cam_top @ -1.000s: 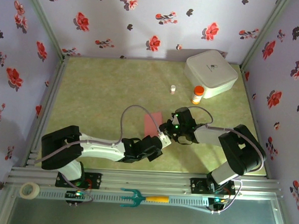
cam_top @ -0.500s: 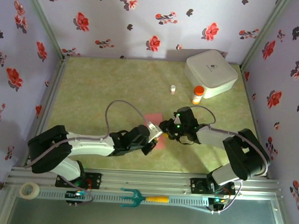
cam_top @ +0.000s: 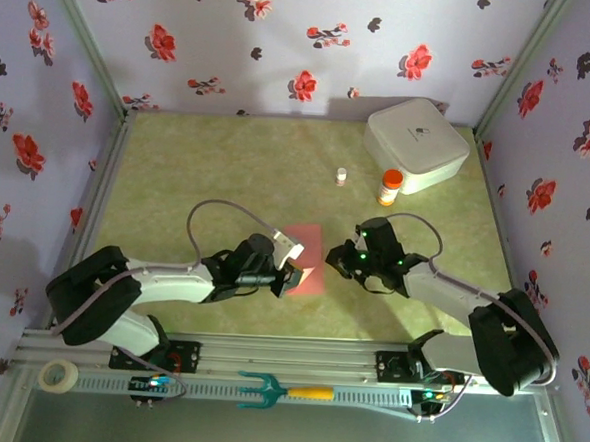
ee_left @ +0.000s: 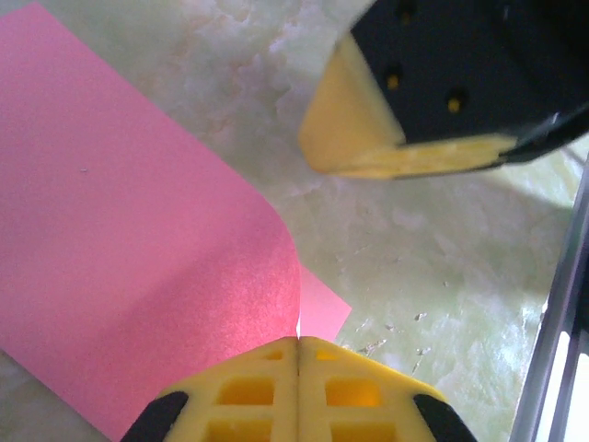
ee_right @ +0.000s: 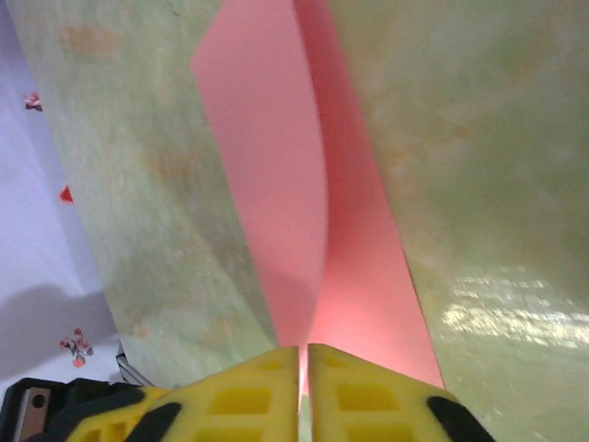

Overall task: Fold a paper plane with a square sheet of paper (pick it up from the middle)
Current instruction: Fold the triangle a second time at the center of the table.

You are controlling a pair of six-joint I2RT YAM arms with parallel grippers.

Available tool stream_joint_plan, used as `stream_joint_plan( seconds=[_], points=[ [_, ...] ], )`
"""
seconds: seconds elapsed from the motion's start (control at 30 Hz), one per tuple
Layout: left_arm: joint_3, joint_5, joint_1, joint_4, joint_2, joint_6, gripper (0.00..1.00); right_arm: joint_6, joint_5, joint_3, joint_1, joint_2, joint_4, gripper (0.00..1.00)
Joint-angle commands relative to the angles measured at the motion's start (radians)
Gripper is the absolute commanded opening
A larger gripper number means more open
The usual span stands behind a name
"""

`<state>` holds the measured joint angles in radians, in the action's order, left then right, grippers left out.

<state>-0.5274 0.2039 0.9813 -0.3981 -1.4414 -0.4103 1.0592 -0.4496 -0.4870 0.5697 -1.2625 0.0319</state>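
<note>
The square sheet of paper [cam_top: 306, 254], salmon pink, lies mid-table between both grippers, bent over on itself in a soft curve. In the left wrist view the sheet [ee_left: 129, 249] rolls up into my left gripper [ee_left: 298, 339], whose yellow jaws are shut on its edge. A lower corner lies flat just past them. My right gripper [ee_right: 305, 348] is nearly shut and empty, just off the opposite side. From above, the left gripper [cam_top: 290, 272] sits at the sheet's near-left and the right gripper [cam_top: 337, 259] just off its right edge.
A white rounded box [cam_top: 416, 143] stands at the back right. An orange-capped bottle [cam_top: 389, 187] and a small white vial [cam_top: 341, 176] are in front of it. A teal fork [cam_top: 270, 389] and a tape roll [cam_top: 58, 374] rest on the near rail. Floral walls close three sides.
My left gripper has drawn back to the left, uncovering more of the sheet. My right gripper now sits slightly further right.
</note>
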Motion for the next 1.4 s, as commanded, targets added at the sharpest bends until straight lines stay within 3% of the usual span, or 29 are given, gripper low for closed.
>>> stream_joint_plan(
  seconds=[0.0, 0.27, 0.47, 0.53, 1.03, 1.13, 1.37],
  points=[
    [0.014, 0.023, -0.013, -0.042, 0.025, -0.025, 0.0, 0.027, -0.018, 0.018, 0.044, -0.011, 0.041, 0.06],
    [0.017, 0.023, -0.02, -0.035, 0.026, -0.03, 0.0, 0.079, -0.036, -0.011, 0.12, -0.143, 0.194, 0.03],
    [0.02, 0.025, -0.027, -0.037, 0.021, -0.035, 0.0, 0.083, -0.024, -0.015, 0.121, -0.16, 0.198, 0.02],
    [0.018, 0.024, -0.029, -0.044, 0.017, -0.038, 0.05, 0.079, -0.024, -0.015, 0.121, -0.16, 0.191, 0.02],
    [0.003, 0.05, -0.037, -0.107, -0.065, -0.064, 0.14, 0.078, -0.03, -0.012, 0.121, -0.177, 0.195, 0.02],
    [0.002, 0.05, -0.039, -0.113, -0.069, -0.066, 0.13, 0.078, -0.031, -0.012, 0.12, -0.178, 0.194, 0.02],
    [0.004, 0.053, -0.051, -0.108, -0.062, -0.065, 0.0, 0.056, -0.008, -0.015, 0.121, -0.169, 0.144, 0.04]
  ],
)
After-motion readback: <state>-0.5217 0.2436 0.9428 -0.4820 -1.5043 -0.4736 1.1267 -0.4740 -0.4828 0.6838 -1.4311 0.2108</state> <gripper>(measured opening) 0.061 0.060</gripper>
